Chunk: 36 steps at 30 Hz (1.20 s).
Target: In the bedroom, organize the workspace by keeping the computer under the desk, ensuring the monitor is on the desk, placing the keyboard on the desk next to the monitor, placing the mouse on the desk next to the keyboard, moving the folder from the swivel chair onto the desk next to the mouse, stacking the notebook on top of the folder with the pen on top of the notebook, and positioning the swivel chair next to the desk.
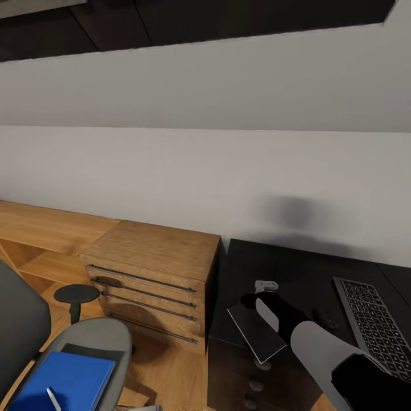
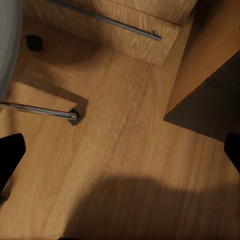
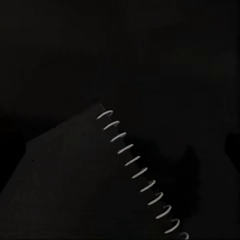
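Observation:
My right gripper (image 1: 258, 298) hovers open over the front left corner of the black desk (image 1: 302, 268). Just beyond its fingers is the grey notebook (image 1: 257, 334) (image 3: 85, 190), tilted, one corner past the desk's front edge; whether it touches the top I cannot tell. The keyboard (image 1: 374, 322) lies on the desk at right, with a small dark mouse (image 1: 324, 319) beside my arm. The swivel chair (image 1: 100, 337) stands at lower left, carrying the blue folder (image 1: 68, 379) with the white pen (image 1: 53, 398) on it. My left gripper (image 2: 120, 150) is open above the floor. Monitor and computer are out of view.
A light wooden chest (image 1: 154, 257) with bar handles stands between the chair and the desk, with a low wooden shelf (image 1: 45, 228) to its left. The chair's chrome leg (image 2: 40, 110) and castor (image 2: 75, 117) are close under my left gripper. The grey wall runs behind everything.

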Available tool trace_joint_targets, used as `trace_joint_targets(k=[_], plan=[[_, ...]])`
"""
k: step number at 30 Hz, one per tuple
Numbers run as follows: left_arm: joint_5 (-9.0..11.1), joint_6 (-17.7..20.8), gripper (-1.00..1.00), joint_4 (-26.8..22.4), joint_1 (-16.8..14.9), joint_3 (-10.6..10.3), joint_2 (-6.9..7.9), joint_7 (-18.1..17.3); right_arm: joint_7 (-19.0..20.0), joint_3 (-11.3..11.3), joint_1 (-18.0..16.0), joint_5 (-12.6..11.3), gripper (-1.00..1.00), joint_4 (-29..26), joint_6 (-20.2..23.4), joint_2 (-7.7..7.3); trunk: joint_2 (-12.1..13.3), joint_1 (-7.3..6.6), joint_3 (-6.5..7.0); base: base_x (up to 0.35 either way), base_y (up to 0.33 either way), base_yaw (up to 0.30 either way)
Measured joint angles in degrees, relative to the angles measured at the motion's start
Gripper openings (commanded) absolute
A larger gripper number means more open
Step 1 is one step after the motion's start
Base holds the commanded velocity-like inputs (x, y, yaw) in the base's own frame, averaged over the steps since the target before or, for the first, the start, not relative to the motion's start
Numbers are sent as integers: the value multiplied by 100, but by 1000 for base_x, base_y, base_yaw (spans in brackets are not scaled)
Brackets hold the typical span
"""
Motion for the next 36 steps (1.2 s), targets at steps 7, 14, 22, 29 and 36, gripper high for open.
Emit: trace_joint_targets(k=[7,14,22,29,36], plan=[[0,0,100,1,1,0,-3,-3,7,0,-1,1,100,74,-2,4,-1,0,0,-49,0,0],[-2,4,100,1,1,0,-8,-8,8,0,-1,1,100,93,-8,5,0,0,0,-151,0,0],[-1,1,100,0,0,-1,-8,-8,7,0,-2,-1,100,98,-10,5,0,-1,0,-40,0,0],[-1,1,100,0,1,0,-9,-8,8,0,0,-1,100,101,-9,4,0,-1,0,-7,0,0],[-1,7,100,0,2,0,-9,-10,8,0,-1,-1,100,103,-10,-2,0,-1,0,-1,0,0]])
